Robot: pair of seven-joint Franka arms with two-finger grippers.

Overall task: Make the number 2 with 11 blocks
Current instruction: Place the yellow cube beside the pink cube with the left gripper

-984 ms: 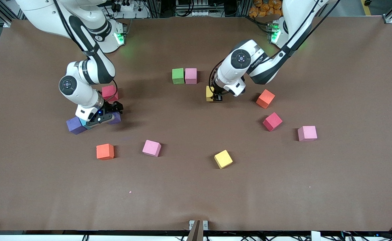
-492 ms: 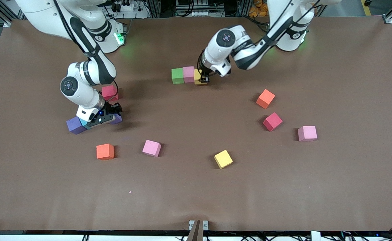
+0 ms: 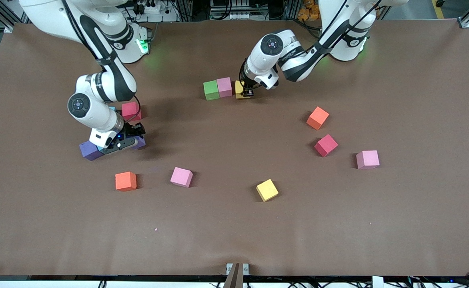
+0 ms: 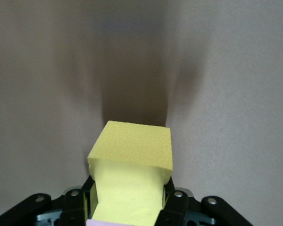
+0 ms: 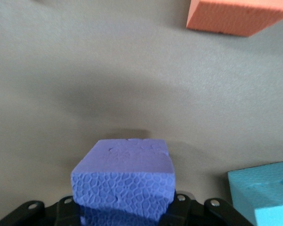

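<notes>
A green block [image 3: 211,90] and a pink block [image 3: 224,87] sit side by side at mid-table. My left gripper [image 3: 245,93] [image 4: 127,202] is shut on a yellow block [image 3: 239,89] [image 4: 132,169], low at the table right beside the pink one. My right gripper [image 3: 132,141] [image 5: 125,207] is shut on a purple block [image 3: 139,142] [image 5: 125,181], low at the table toward the right arm's end. A second purple block [image 3: 90,150] lies beside it and a red block [image 3: 131,111] a little farther from the front camera.
Loose on the brown table [image 3: 234,232] lie an orange block [image 3: 125,181] [image 5: 231,16], a pink block [image 3: 181,177], a yellow block [image 3: 267,190], an orange block [image 3: 317,117], a red block [image 3: 325,145] and a pink block [image 3: 367,159]. A light blue cube [image 5: 266,195] lies close to my right gripper.
My left gripper carried the yellow block away from the front camera and holds it beside the pink block. My right gripper closed on the purple block.
</notes>
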